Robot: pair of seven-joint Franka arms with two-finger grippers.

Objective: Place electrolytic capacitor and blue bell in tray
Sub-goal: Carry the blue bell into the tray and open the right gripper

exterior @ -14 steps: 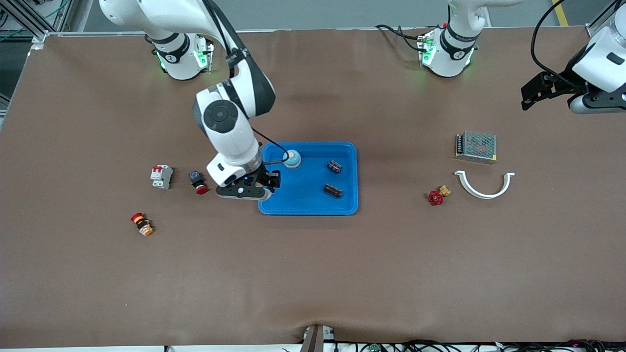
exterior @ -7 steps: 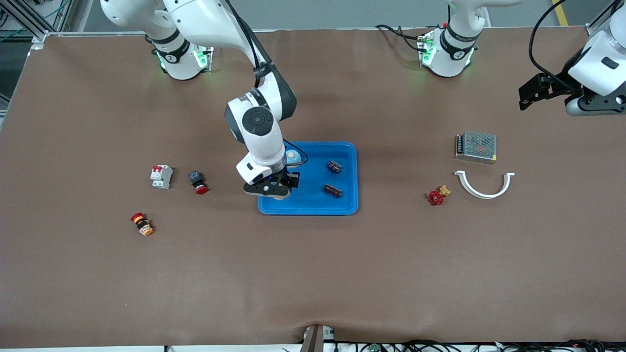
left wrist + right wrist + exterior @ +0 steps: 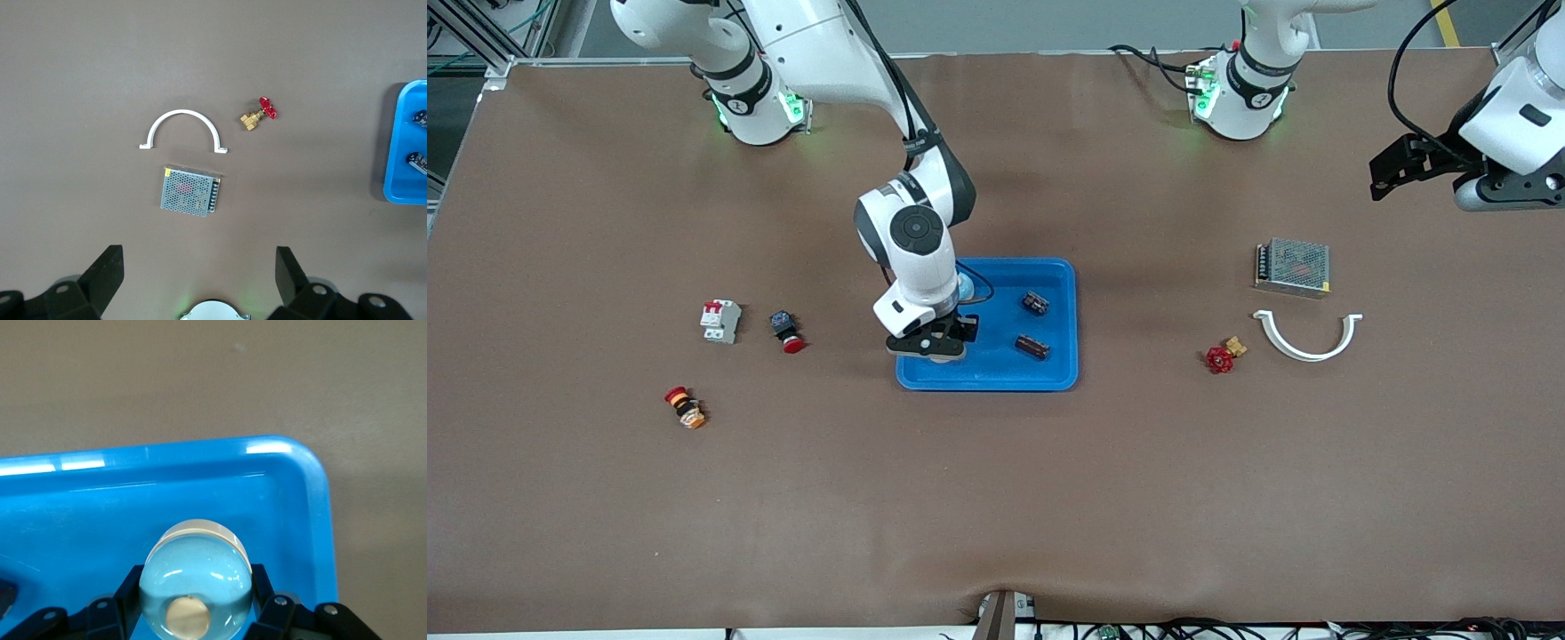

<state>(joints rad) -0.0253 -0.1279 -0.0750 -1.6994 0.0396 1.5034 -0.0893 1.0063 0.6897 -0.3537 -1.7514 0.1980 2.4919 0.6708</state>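
Note:
My right gripper [image 3: 932,348] is shut on a light blue bell [image 3: 197,583] with a tan knob and holds it low over the blue tray [image 3: 1049,378]. It is above the tray's corner [image 3: 313,487] that lies nearer the front camera, at the right arm's end. A second blue bell [image 3: 965,286] peeks out from under that wrist, inside the tray. Two dark electrolytic capacitors [image 3: 1035,303] [image 3: 1032,347] lie in the tray toward the left arm's end. My left gripper [image 3: 198,259] waits open and empty, high over the table at the left arm's end.
A metal mesh power supply [image 3: 1293,267], a white curved clamp [image 3: 1307,336] and a red-handled brass valve [image 3: 1223,357] lie toward the left arm's end. A circuit breaker [image 3: 719,320] and two red push buttons [image 3: 787,331] [image 3: 685,407] lie toward the right arm's end.
My right gripper has carried the bell from the tray's rim at the right arm's end to a spot over the tray's inside. The left arm has barely shifted.

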